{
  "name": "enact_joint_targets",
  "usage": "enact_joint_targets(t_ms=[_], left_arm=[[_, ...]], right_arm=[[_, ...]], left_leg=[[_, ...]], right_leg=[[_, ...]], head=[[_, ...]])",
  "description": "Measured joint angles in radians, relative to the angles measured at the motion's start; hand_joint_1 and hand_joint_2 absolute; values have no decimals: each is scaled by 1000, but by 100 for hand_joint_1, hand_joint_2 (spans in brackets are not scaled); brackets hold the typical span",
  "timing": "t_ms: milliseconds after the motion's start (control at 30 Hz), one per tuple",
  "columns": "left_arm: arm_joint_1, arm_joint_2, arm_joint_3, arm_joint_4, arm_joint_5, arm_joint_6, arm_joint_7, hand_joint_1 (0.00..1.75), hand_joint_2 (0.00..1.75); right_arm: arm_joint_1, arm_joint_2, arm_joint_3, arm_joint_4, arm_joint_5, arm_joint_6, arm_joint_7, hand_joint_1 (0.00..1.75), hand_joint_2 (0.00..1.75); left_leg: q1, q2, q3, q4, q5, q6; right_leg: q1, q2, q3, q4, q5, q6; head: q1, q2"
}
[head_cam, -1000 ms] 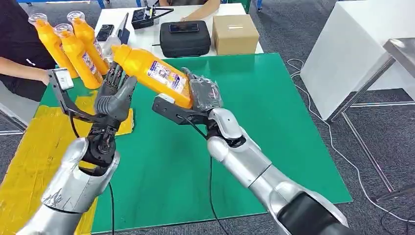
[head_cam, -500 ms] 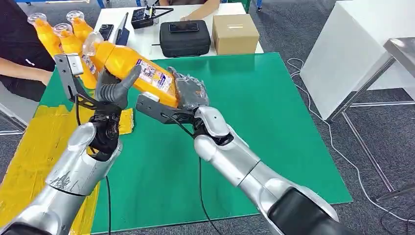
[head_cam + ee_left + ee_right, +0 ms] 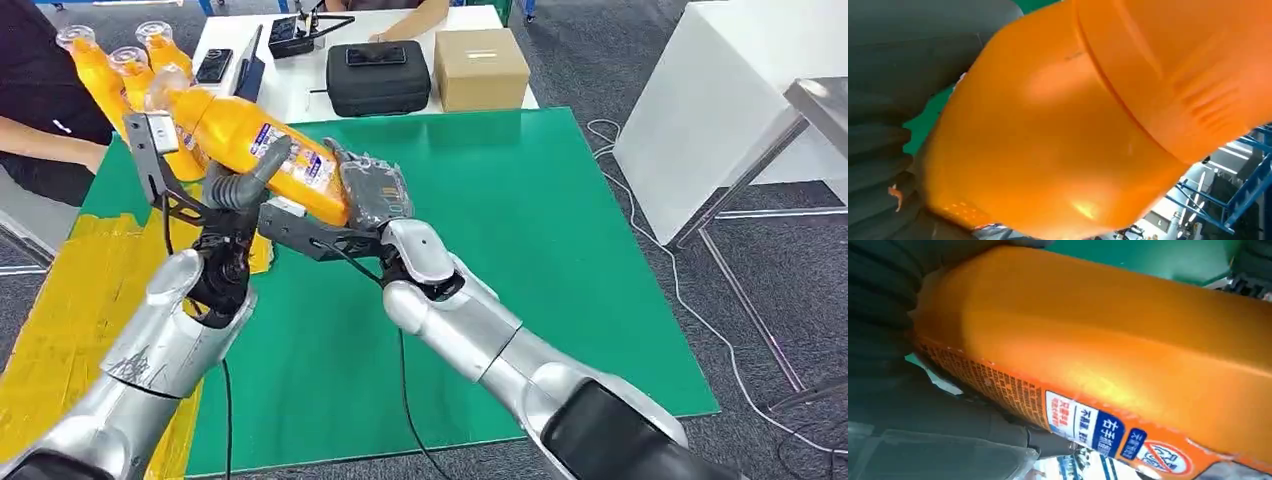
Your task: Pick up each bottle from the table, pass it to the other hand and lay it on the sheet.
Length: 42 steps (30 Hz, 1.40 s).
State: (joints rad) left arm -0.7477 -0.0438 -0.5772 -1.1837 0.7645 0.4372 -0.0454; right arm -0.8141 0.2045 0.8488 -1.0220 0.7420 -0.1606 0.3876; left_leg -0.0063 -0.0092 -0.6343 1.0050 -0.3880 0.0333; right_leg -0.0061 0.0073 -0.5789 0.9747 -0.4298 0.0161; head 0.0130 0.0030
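While the right hand (image 3: 372, 190) grips the base end of the orange bottle (image 3: 245, 142), the bottle lies tilted in mid-air at upper left of the head view, cap end highest and pointing toward the frame's upper left corner. The left hand (image 3: 240, 185) sits under the bottle's middle with its fingers (image 3: 268, 163) open against the body; whether it carries any of the load cannot be told. In the left wrist view the orange bottle body lies right against the hand.

Three more orange bottles (image 3: 100, 75) stand upright at the upper left edge of the frame, close behind the raised cap. A person's arm (image 3: 45, 150) rests at the left edge, beside them. The yellow sheet (image 3: 60, 320) covers the lower left of the frame, below the left arm. The green mat (image 3: 560, 250) extends open across centre and right, up to its right edge.

The bottle label (image 3: 1098, 427) carries blue and white panels with Chinese characters and a red circular symbol; the fine print is too small to read. A black case (image 3: 378, 78) and a cardboard box (image 3: 481, 68) sit at top centre.
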Motion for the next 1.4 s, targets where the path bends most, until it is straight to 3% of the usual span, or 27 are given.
enact_joint_targets(t_ms=[400, 433, 800, 1400], left_arm=[[3, -9, -6, 5, 108, -28, 43, 0, 175], [3, -11, -6, 5, 113, -29, 40, 175, 175], [15, -26, -13, 3, 110, -1, -50, 175, 175], [35, -27, -6, -7, 117, 6, -81, 175, 175]], right_arm=[[-13, -5, 27, 5, -10, -3, 24, 175, 175], [-15, -5, 28, 6, -12, -3, 24, 175, 175], [-18, -12, 44, 17, -34, -3, 23, 175, 175], [-11, -16, 53, 17, -32, 4, 22, 175, 175]], left_leg=[[0, 0, 0, 0, 0, 0], [0, 0, 0, 0, 0, 0], [0, 0, 0, 0, 0, 0], [0, 0, 0, 0, 0, 0]], right_leg=[[0, 0, 0, 0, 0, 0], [0, 0, 0, 0, 0, 0], [0, 0, 0, 0, 0, 0], [0, 0, 0, 0, 0, 0]], head=[[0, 0], [1, 0], [1, 0], [1, 0]])
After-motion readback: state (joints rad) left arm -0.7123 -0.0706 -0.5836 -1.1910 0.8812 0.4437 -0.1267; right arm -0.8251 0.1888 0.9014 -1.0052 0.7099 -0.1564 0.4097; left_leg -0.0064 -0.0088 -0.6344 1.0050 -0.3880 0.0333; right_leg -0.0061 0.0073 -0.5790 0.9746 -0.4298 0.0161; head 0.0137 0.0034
